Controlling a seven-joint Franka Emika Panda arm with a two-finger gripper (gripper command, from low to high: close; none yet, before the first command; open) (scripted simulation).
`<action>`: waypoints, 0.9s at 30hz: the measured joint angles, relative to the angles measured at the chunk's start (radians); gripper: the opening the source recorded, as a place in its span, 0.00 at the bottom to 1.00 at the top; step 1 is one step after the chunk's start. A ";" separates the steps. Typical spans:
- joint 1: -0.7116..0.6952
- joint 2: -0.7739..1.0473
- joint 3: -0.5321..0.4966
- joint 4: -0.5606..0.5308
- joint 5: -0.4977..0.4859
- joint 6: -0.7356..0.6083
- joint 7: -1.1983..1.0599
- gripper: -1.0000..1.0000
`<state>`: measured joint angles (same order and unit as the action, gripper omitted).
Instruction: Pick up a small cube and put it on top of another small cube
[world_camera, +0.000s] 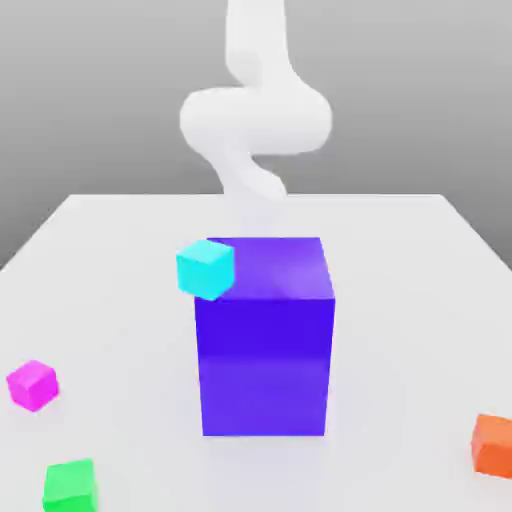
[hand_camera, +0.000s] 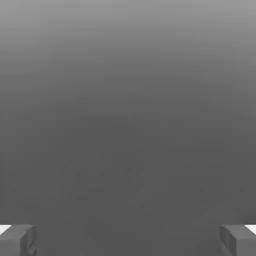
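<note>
Holding hand (hand_camera: 128, 241) wide apart; showing cyan cube (world_camera: 206, 270) overlapping blue block (world_camera: 264, 350) mid-frame, magenta cube (world_camera: 33, 385), green cube (world_camera: 70, 486) exterior view's lower left, orange cube (world_camera: 493, 446) lower right.

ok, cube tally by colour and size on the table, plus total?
Large blue-violet cuboid: 1
Small cyan cube: 1
Small magenta cube: 1
Small green cube: 1
Small orange cube: 1
Total: 5 (4 small, 1 large)
</note>
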<state>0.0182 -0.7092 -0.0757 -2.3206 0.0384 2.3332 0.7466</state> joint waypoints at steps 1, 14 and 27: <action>0.005 0.039 -0.031 -0.009 0.019 0.015 -0.024 0.50; 0.029 0.515 -0.368 -0.115 0.273 0.184 -0.342 0.50; -0.152 0.929 -0.518 -0.234 0.344 0.390 -0.528 0.50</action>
<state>-0.1336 0.2200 -0.5942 -2.5546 0.3824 2.7230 0.2184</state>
